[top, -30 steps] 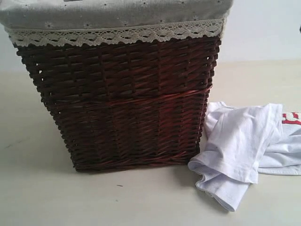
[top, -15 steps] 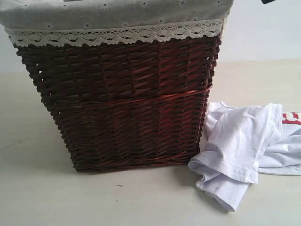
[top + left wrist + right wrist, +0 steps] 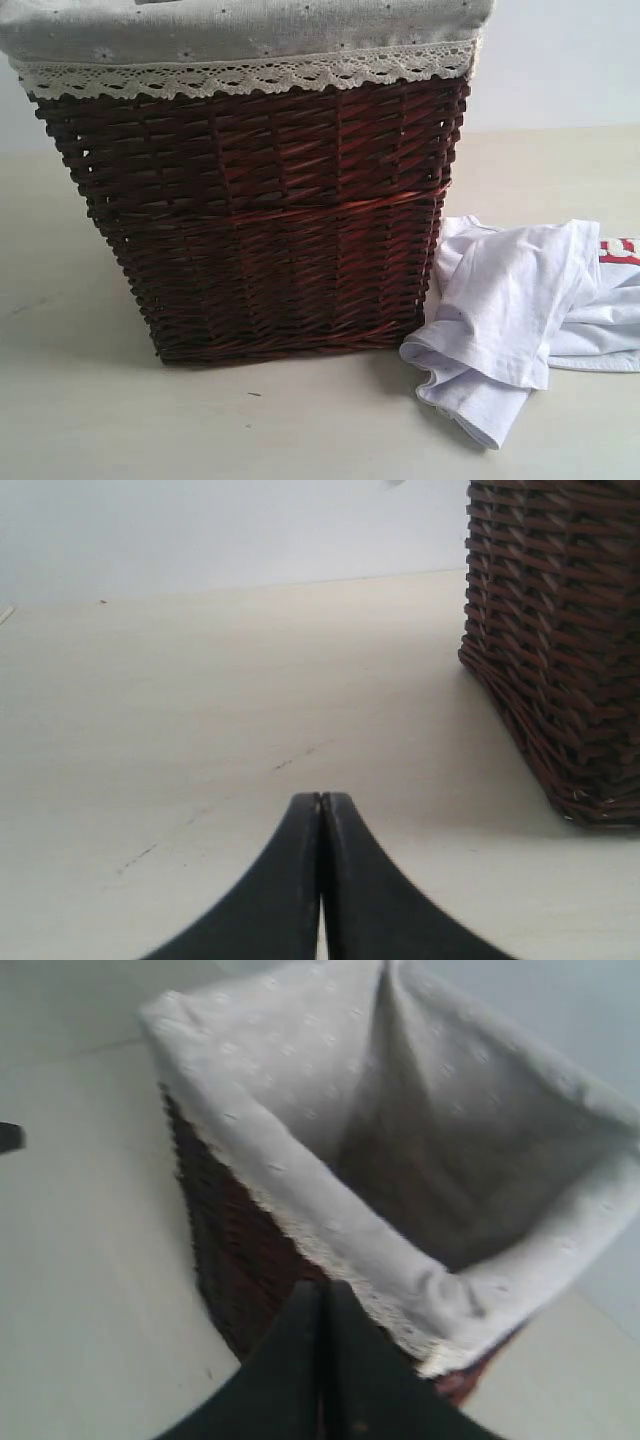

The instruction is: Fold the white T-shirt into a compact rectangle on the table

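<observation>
The white T-shirt (image 3: 520, 310) lies crumpled on the table (image 3: 300, 420) at the right of the exterior view, touching the basket's lower right corner; a bit of its red band (image 3: 620, 250) shows at the frame edge. No gripper shows in the exterior view. My left gripper (image 3: 321, 798) is shut with nothing in it, low over bare table beside the basket. My right gripper (image 3: 321, 1288) is shut and empty, high above the basket's rim, looking down into it. The shirt appears in neither wrist view.
A tall dark-brown wicker basket (image 3: 270, 220) with a grey lace-trimmed liner (image 3: 240, 45) fills the middle of the exterior view. Its wall (image 3: 560, 630) stands close to my left gripper. The liner's inside (image 3: 440, 1160) holds nothing visible.
A dark bit of the right arm showed at the top right of the exterior view half a second ago and is gone now. The shirt and basket have not moved.
</observation>
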`<state>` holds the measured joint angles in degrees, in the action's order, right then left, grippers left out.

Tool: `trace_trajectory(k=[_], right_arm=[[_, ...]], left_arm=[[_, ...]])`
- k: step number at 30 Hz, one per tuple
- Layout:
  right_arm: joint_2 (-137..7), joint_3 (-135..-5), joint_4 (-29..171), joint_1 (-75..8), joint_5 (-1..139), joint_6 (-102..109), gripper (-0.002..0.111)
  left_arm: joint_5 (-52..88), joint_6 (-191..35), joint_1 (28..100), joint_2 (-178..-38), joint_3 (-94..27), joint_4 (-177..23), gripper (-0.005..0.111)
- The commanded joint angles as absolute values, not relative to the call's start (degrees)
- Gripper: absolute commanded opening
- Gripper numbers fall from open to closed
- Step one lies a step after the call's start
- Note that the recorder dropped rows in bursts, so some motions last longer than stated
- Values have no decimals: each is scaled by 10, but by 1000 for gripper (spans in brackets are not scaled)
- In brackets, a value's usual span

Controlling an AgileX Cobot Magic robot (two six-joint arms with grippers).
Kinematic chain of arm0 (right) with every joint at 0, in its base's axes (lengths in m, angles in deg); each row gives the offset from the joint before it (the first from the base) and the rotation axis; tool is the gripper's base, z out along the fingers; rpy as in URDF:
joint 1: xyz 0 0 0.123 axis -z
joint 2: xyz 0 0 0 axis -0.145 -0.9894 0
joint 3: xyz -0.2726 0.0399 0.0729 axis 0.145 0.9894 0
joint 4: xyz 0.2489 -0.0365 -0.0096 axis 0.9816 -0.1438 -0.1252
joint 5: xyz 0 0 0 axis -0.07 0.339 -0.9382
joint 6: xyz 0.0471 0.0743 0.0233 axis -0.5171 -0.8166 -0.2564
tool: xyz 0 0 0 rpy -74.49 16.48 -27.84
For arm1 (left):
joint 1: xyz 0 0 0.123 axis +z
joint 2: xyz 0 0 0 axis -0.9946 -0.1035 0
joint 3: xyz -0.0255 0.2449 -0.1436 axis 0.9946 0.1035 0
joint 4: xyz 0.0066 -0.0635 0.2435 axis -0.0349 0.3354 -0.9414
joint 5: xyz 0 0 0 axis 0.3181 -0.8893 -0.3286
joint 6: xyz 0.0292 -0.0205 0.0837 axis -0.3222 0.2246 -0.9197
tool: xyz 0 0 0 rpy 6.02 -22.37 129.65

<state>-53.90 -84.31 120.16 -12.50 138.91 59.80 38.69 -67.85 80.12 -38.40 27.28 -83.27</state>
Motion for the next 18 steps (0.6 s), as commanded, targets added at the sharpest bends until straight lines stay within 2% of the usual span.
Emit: trace_trajectory(k=[1, 4, 8, 12, 18], right_arm=[[-457, -699, 1339, -127, 1390, 718, 0], [-427, -605, 1382, -148, 1390, 784, 0], [-431, -524, 1381, -223, 1270, 813, 0], [-480, -504, 1366, -330, 1163, 827, 0], [-621, -506, 1280, -461, 893, 787, 0]], left_arm=[[384, -677, 801, -380, 272, -832, 0], [384, -677, 801, -380, 272, -832, 0], [384, -677, 801, -380, 272, -832, 0], [384, -677, 801, -380, 272, -832, 0], [384, -677, 801, -380, 272, -832, 0]])
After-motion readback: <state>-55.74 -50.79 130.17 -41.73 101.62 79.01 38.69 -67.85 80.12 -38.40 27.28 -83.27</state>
